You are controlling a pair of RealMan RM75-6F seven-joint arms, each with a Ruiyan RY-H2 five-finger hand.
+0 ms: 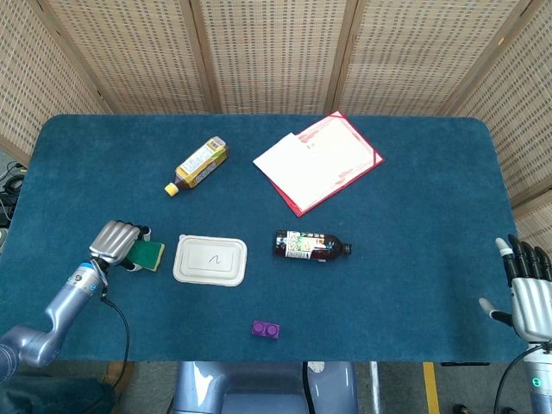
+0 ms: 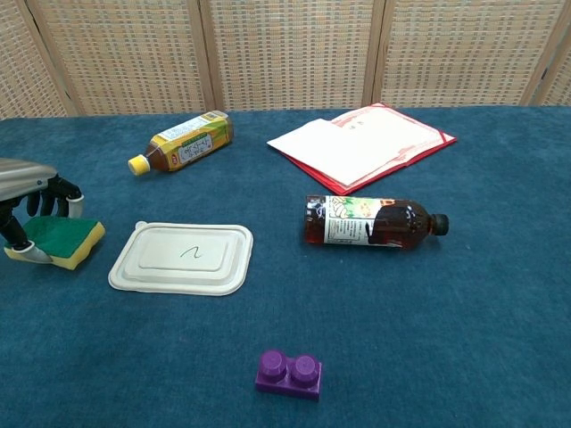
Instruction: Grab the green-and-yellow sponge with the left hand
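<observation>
— Containers on the surface (image 1: 414, 216)?
— I log a lidded white box (image 1: 210, 260), two capped bottles.
— Robot hands?
— My left robot hand (image 1: 114, 243) grips the green-and-yellow sponge (image 1: 147, 254), beside the box; right robot hand (image 1: 528, 295) spread, holding nothing.

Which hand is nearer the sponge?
Left. The left hand holds the sponge beside the white lid; the right hand is off the table's far right edge.
</observation>
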